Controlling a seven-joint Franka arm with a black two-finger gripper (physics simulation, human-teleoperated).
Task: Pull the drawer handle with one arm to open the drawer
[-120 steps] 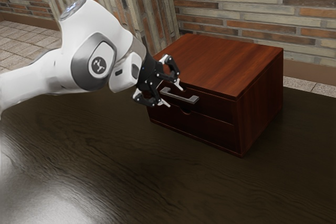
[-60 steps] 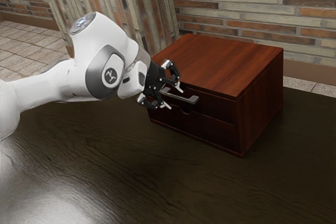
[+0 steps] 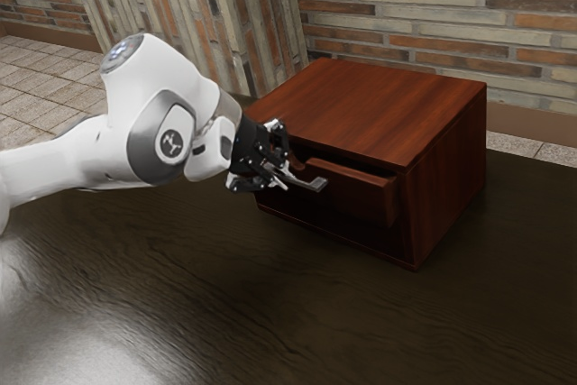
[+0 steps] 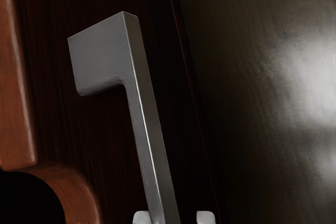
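from the left of the exterior frame the white arm (image 3: pixel 135 137) is brought in low and level, judged so that the pull runs straight out from the cabinet front. near the frame's centre the black claw (image 3: pixel 287 174) is clenched on the drawer handle (image 3: pixel 311 184), a squared, matte grey metal bar with bent ends. to its right the upper drawer (image 3: pixel 356 196) is seen partly drawn out of the glossy reddish wooden cabinet (image 3: pixel 397 114), set on the dark polished worktop (image 3: pixel 270 313).
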